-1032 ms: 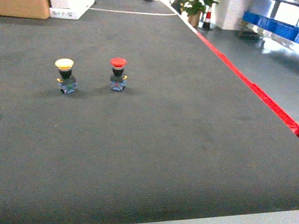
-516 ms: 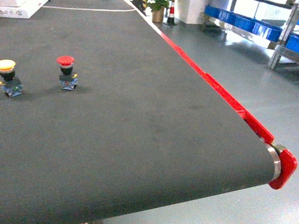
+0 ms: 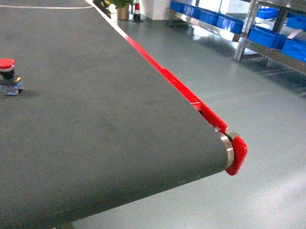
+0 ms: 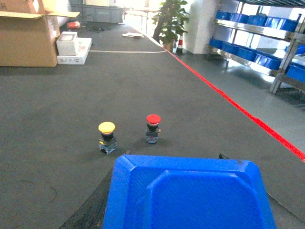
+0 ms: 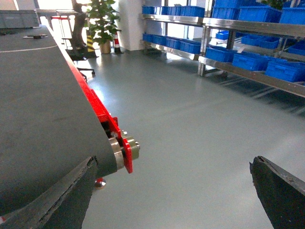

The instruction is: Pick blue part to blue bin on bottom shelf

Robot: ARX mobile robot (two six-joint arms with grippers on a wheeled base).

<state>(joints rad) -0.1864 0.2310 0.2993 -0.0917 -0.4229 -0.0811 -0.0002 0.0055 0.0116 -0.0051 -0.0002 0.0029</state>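
since the earlier head frames the view has swung right: the yellow-capped push button [image 4: 106, 137] has slid out of the head view, the red-capped push button [image 3: 7, 76] now sits near its left edge, and the conveyor belt's [image 3: 95, 130] red end cap [image 3: 236, 155] has shifted toward the middle. the left gripper [image 4: 188, 193] is clenched on the blue part [image 4: 188, 195], which fills the bottom of the left wrist view just nearer than both buttons. the right gripper [image 5: 174, 191] is spread wide over bare floor [image 5: 190, 129] beside the belt's end, with shelves of blue bins [image 5: 248, 59] well beyond.
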